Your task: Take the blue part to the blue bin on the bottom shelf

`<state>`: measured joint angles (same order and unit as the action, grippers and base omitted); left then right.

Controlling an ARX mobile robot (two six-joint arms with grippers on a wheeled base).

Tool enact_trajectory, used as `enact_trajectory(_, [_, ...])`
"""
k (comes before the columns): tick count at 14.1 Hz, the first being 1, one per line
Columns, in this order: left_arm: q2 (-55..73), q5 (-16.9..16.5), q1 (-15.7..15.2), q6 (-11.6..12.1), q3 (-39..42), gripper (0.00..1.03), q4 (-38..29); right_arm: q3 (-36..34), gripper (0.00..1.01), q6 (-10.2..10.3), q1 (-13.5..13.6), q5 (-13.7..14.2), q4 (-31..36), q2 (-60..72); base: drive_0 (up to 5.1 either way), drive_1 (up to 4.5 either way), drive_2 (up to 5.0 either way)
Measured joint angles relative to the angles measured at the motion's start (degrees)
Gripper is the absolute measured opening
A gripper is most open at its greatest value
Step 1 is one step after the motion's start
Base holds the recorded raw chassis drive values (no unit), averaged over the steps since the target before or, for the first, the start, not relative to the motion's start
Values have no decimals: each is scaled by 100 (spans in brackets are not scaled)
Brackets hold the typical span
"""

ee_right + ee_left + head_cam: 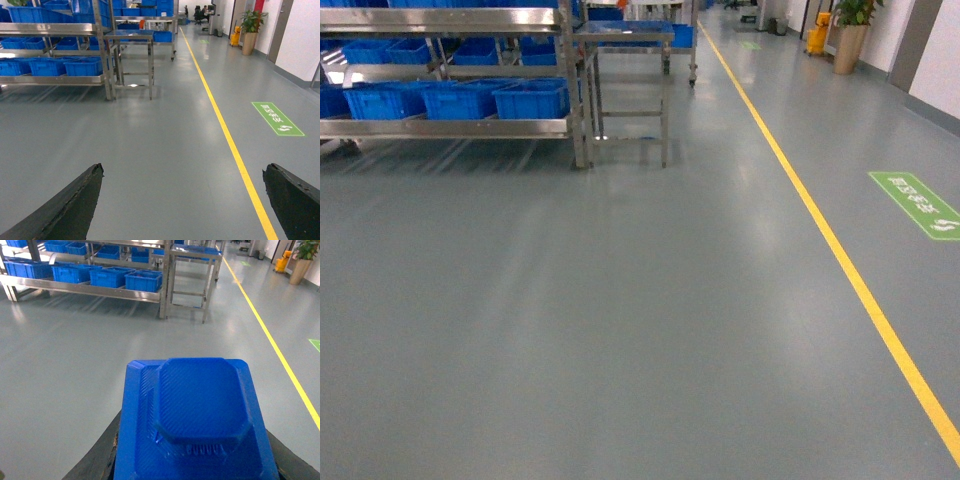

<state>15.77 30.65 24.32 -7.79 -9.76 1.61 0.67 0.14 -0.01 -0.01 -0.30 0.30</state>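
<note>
One blue part point(200, 415), blocky, ridged.

A deep blue part point(200, 415) with fine ribbed lines is seen between black fingers point(92, 462). Bright blue bins point(530, 98) are set in a silver steel rack point(575, 90) far left. The grey floor point(620, 320) is crossed by a yellow line point(840, 260), with a green sign point(917, 203) far right.
</note>
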Motion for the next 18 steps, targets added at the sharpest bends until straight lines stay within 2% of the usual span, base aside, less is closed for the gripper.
enact_trajectory(18, [13, 4, 2, -2, 4, 43, -2, 0, 98, 2, 0, 0, 4, 0, -1, 407, -408])
